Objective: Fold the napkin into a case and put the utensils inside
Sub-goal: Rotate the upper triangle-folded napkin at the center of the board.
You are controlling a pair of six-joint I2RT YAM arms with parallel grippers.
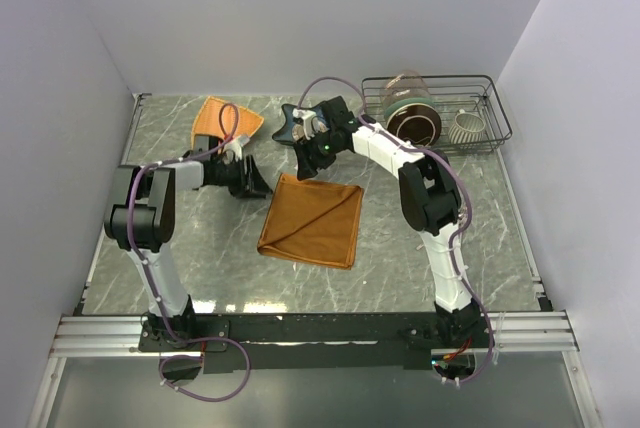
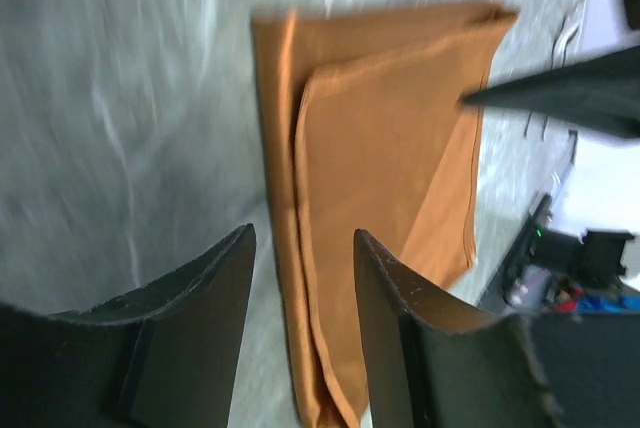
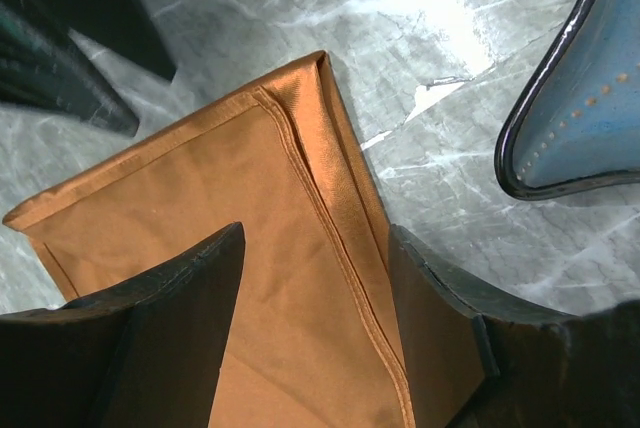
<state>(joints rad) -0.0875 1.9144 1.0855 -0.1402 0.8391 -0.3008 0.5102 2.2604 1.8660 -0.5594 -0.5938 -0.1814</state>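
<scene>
The folded napkin (image 1: 312, 220) lies flat mid-table, with the left gripper (image 2: 302, 238) at its ten o'clock corner and the right gripper (image 3: 315, 248) near twelve, both half-spread and holding nothing, probably poised to pinch that far edge for another fold.

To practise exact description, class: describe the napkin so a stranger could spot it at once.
On the grey marble table, near its middle, lies the napkin. It is a flat rust-orange cloth folded in layers, darker than the woven triangular mat at the back left.
</scene>
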